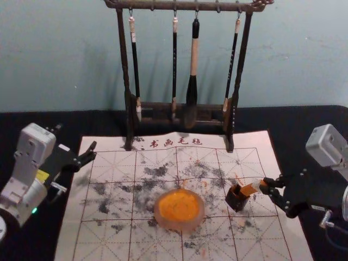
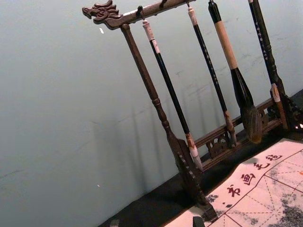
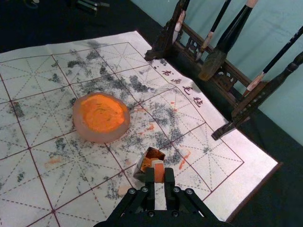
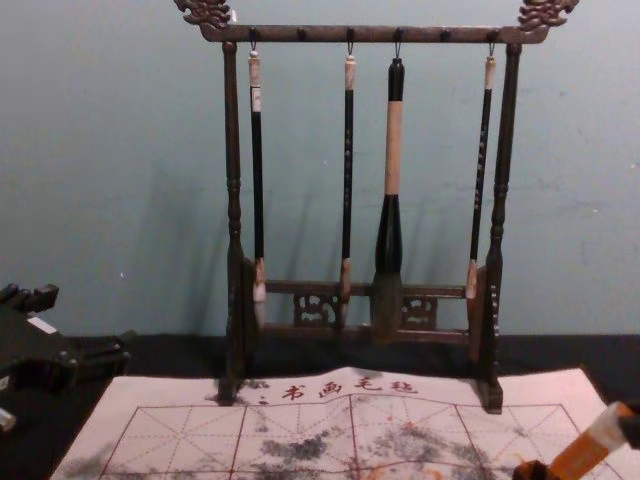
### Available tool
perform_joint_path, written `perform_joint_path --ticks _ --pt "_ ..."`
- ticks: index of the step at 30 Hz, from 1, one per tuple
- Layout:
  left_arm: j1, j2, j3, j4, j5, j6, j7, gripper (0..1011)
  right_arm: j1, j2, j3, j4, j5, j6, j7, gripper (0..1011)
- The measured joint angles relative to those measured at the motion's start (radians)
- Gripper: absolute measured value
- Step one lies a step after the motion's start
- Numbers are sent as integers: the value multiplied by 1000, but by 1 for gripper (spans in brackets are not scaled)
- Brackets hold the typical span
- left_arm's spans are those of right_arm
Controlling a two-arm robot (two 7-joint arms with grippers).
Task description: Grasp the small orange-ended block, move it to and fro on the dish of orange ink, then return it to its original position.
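- To the right of the ink dish [image 1: 179,211], at the small dark box [image 1: 236,200]: one orange-ended block [image 1: 249,190], slanted. Whether its lower end is within the box or just clear of the mouth, I cannot tell.
- Right gripper [image 1: 265,186], one, beside the box: jaws clenched on the upper part of the block.
- Left gripper [image 2: 156,222], one, parked at my left: jaws released, well apart, holding nothing.
- Hazard, box: should the lower end be inside, my moving sideways too soon could drag or topple it. Lowering the block into the box and letting go seems called for next.
- Hazard, grip: block held by one end only; rubbing could swivel it in the jaws, or work it loose if ink has made the sides slick.
- Hazard, dish: loose on the mat [image 1: 261,239] as far as I can judge. Pressing too low, or catching the rim at the end of a stroke, might shove it along and spill ink.
- Hazard, drips: a loaded end, carried back quickly, may spot the mat.
- Hazard, return: narrow mouth, tilted block; poor alignment could strike the rim and knock the box over.
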Motion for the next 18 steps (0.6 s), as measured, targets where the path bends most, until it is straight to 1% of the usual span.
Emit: perform_joint_path --ticks 8,18 --pt "0 0 0 0 0 0 0 1001 22 -12 -15 21 -7 7 12 96" --pt "0 0 0 0 0 0 0 1001 33 -16 -26 29 -9 11 21 96"
